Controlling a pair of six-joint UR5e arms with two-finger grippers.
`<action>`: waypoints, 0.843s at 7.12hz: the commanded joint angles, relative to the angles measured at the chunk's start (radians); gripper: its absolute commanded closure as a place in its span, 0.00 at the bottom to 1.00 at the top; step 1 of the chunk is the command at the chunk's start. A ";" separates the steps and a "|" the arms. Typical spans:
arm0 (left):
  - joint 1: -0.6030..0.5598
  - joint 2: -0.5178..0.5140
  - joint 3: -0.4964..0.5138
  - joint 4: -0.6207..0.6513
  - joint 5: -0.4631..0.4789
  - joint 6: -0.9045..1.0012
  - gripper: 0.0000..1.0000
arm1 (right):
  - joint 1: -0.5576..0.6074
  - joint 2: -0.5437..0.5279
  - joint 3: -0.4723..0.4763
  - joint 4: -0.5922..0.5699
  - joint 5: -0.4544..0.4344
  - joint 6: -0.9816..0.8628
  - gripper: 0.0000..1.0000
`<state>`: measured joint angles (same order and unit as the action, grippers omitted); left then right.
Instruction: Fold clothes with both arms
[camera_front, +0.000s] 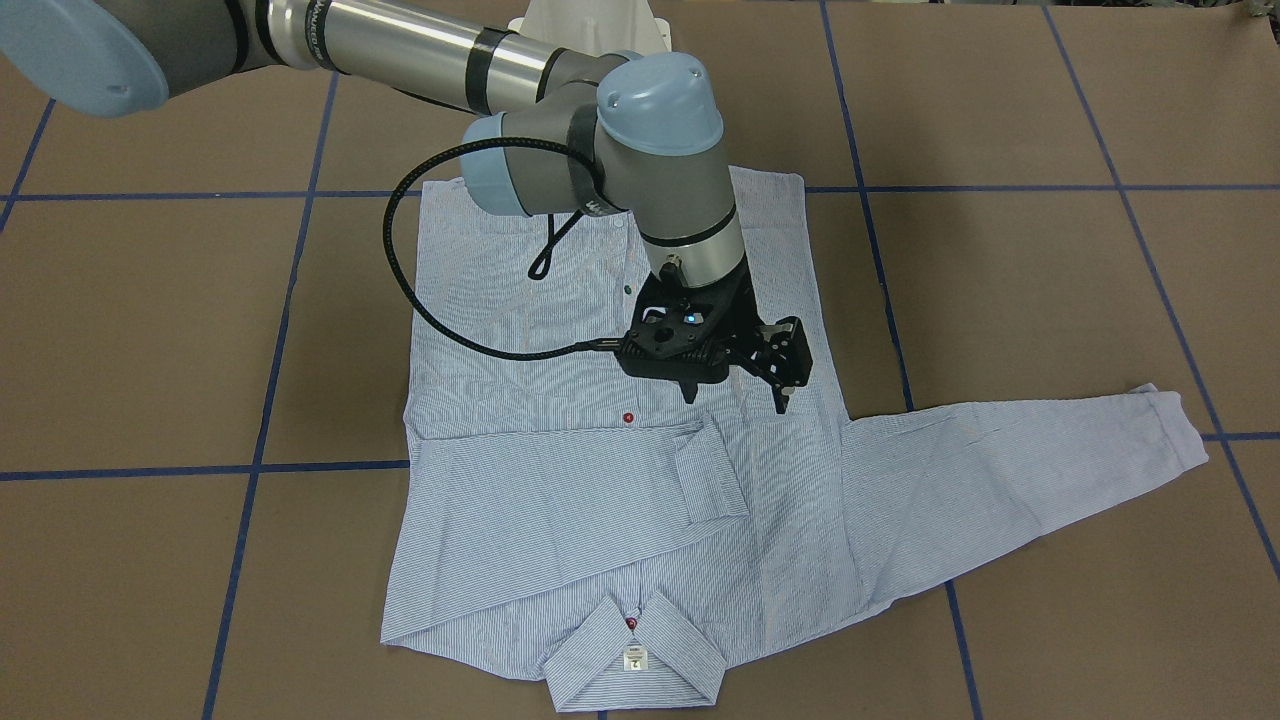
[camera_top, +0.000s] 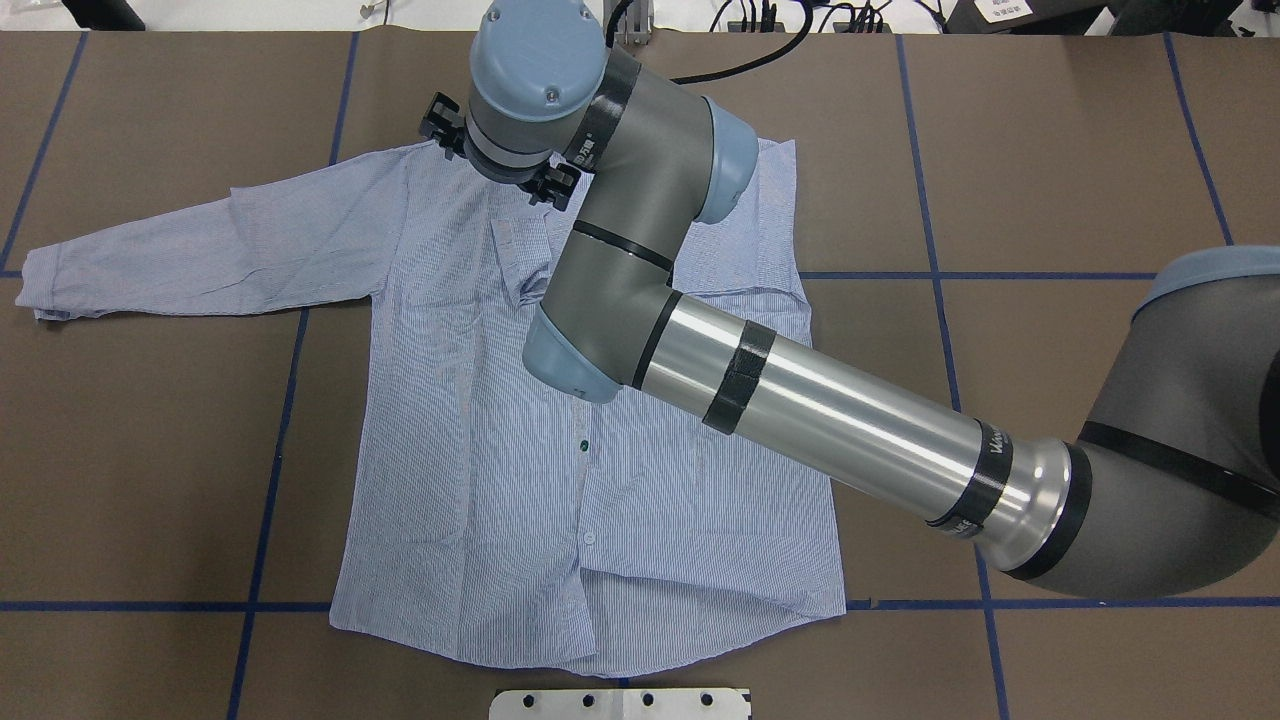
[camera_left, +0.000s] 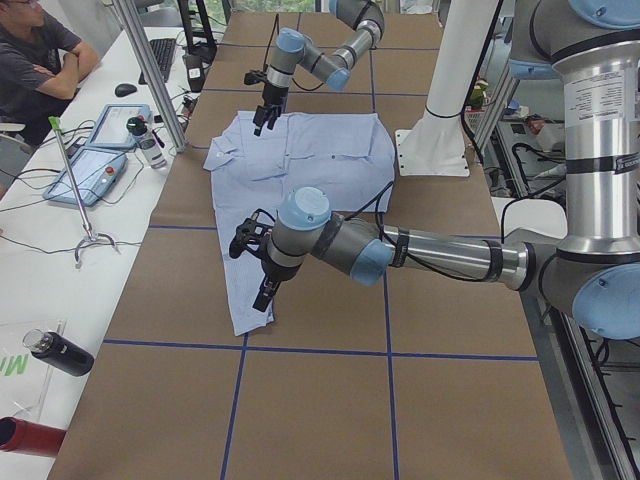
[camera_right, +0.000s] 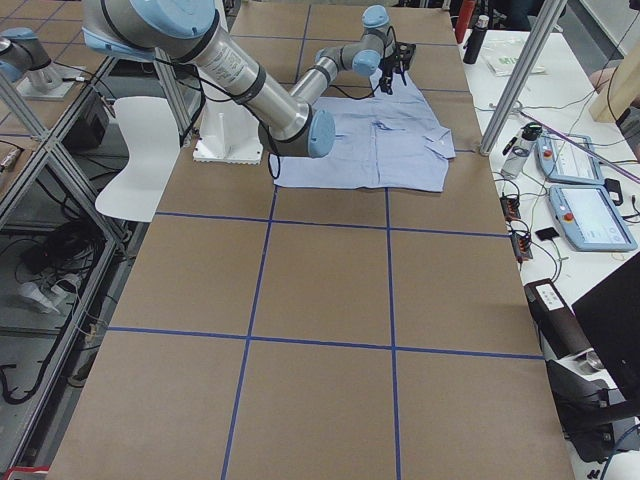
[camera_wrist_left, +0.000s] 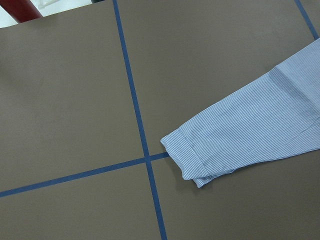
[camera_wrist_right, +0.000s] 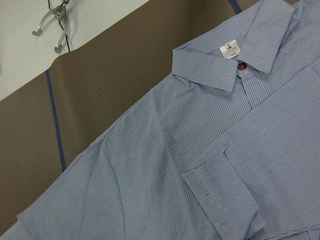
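front-facing view: the shirt (camera_front: 560, 520) lies flat on the brown table (camera_front: 150, 330), front side up, with the collar (camera_front: 635, 660) on the side away from the robot. one sleeve (camera_front: 560, 480) is folded across the chest. the other sleeve (camera_front: 1020, 450) lies stretched out to the robot's left. the right gripper (camera_front: 736, 403) hangs over the chest, its two fingers apart and with nothing between them.

overhead view: the right arm (camera_top: 830, 400) reaches across the shirt, and its wrist covers the collar area.

exterior left view: the left gripper (camera_left: 263, 297) is over the end of the stretched sleeve. i cannot tell if its fingers are apart or together. a person (camera_left: 40, 50) sits at a side desk.

exterior right view: the shirt is on the far part of the table, under the right arm.

left wrist view: the cuff (camera_wrist_left: 192, 160) of the stretched sleeve rests just beside a crossing of blue tape (camera_wrist_left: 135, 100).

right wrist view: the collar shows a white label (camera_wrist_right: 230, 48) and a red button (camera_wrist_right: 243, 66) just below it.
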<state>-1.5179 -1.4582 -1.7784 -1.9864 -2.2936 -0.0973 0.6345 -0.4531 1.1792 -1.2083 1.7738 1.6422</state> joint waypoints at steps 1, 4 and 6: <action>0.024 -0.171 0.272 -0.049 -0.003 -0.001 0.01 | 0.101 -0.217 0.203 -0.033 0.169 -0.001 0.00; 0.181 -0.430 0.629 -0.121 -0.001 -0.227 0.06 | 0.143 -0.497 0.497 -0.034 0.196 -0.007 0.00; 0.223 -0.423 0.700 -0.248 -0.001 -0.312 0.09 | 0.145 -0.553 0.548 -0.034 0.194 -0.005 0.00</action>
<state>-1.3191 -1.8776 -1.1182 -2.1758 -2.2942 -0.3396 0.7776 -0.9703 1.6952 -1.2424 1.9684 1.6364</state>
